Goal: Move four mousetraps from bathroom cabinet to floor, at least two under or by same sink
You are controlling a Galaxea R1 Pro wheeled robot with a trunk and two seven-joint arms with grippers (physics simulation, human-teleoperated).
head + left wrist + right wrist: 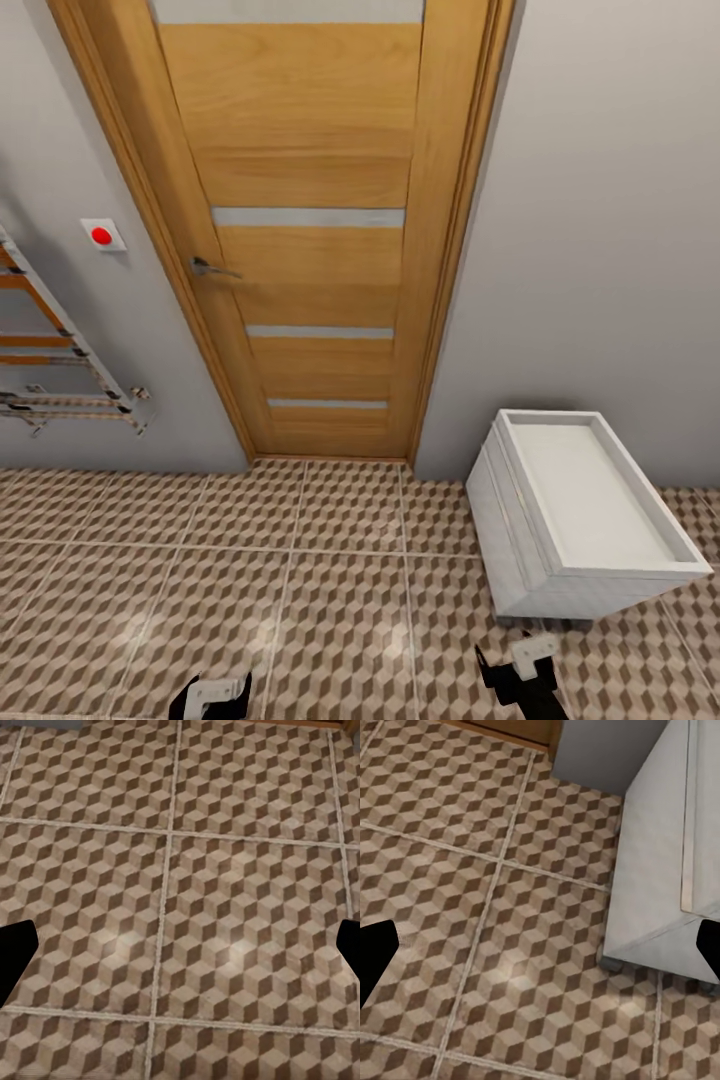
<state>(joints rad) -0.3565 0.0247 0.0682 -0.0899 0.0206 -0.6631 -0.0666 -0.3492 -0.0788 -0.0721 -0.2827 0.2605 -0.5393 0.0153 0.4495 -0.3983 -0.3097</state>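
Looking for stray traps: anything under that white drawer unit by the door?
The white drawer unit stands on the bathroom floor on short dark feet; only shadow shows in that thin gap. No mousetrap visible; deeper underneath is hidden.

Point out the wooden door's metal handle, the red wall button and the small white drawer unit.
Metal door handle (212, 268), head view, lever.
Red wall button (101, 236), head view, red centre.
Small white drawer unit (510, 540), head view, front panel.

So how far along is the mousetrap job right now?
Nothing looks done: the patterned floor carries no mousetraps where it can be seen. Nothing is in hand either: the left gripper and right gripper are open over bare tiles. The robot faces a wooden door, with a small white drawer unit to its right. Left: get to the cabinet, take all four traps, set them down by the sink.
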